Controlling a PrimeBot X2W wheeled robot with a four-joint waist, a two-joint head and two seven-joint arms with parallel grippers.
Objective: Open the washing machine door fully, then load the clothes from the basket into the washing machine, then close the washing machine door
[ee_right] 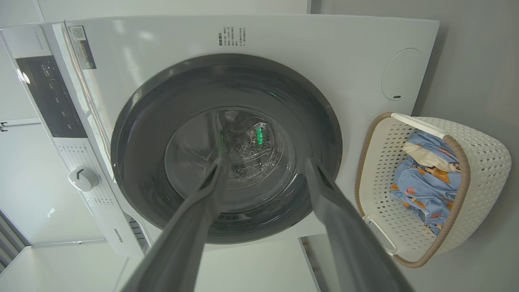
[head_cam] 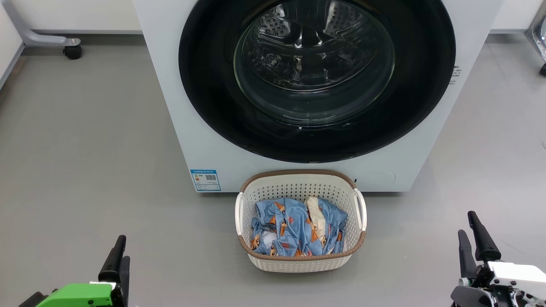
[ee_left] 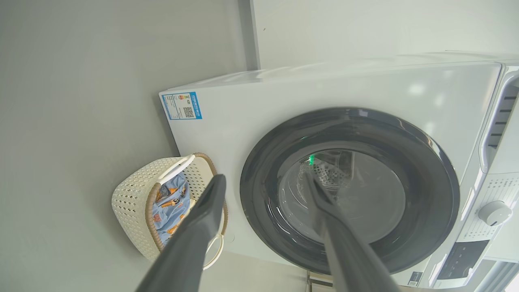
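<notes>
A: What stands on the grey floor (head_cam: pixel 85 149), far left?
B: A grey metal leg (head_cam: pixel 38 39) ending in a black caster (head_cam: pixel 73 51), near the white wall (head_cam: pixel 85 13).
A: And far right?
B: A shiny metal piece (head_cam: pixel 538 38), cut off by the edge.

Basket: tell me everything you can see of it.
The basket is small, rounded rectangular, of cream-white perforated plastic, with a brown woven-look rim and a white handle on each short side. It stands upright on the grey floor, directly in front of the washing machine; whether they touch is unclear. The clothes lie crumpled inside, below the rim.
</notes>
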